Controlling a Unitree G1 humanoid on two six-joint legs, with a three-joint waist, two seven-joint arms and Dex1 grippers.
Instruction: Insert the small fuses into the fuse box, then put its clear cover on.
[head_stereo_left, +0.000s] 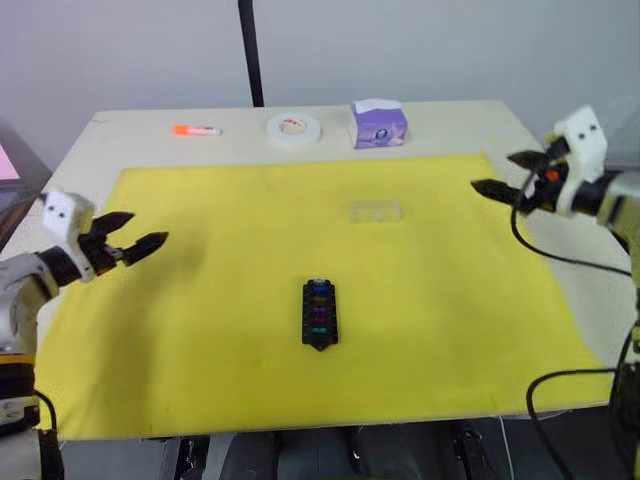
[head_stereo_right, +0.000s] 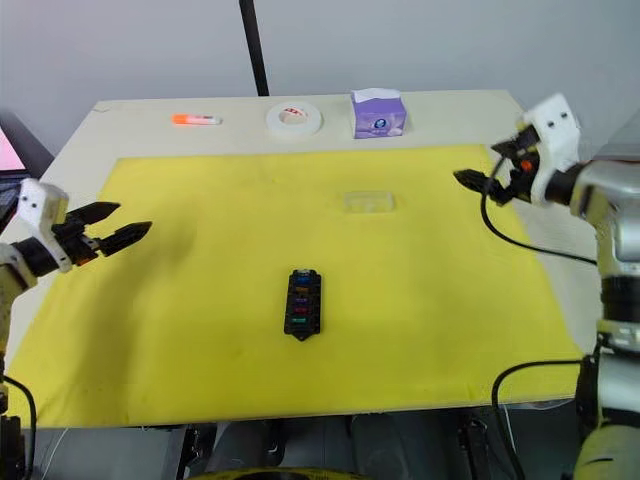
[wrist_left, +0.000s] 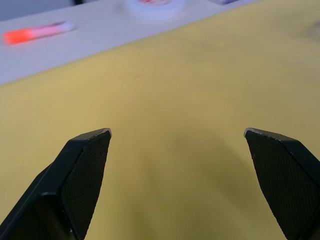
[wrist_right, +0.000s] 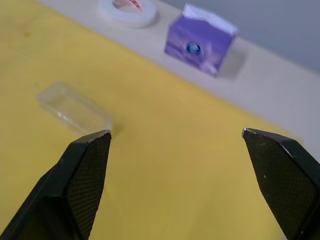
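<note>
The black fuse box (head_stereo_left: 320, 313) lies in the middle of the yellow mat (head_stereo_left: 220, 330), pointed end toward me, with several small coloured fuses (head_stereo_left: 319, 297) seated in its slots. The clear cover (head_stereo_left: 375, 211) rests flat on the mat beyond the box; in the right wrist view the clear cover (wrist_right: 74, 109) lies ahead of the fingers. My left gripper (head_stereo_left: 140, 232) hovers open over the mat's left edge, holding nothing. At the mat's far right corner my right gripper (head_stereo_left: 497, 172) is open and empty, well apart from the cover.
Along the table's far edge sit an orange marker (head_stereo_left: 196, 130), a white tape roll (head_stereo_left: 293, 128) and a purple tissue box (head_stereo_left: 378, 124). A black pole (head_stereo_left: 250, 50) rises behind the table. Cables hang off the right arm near the mat's right edge.
</note>
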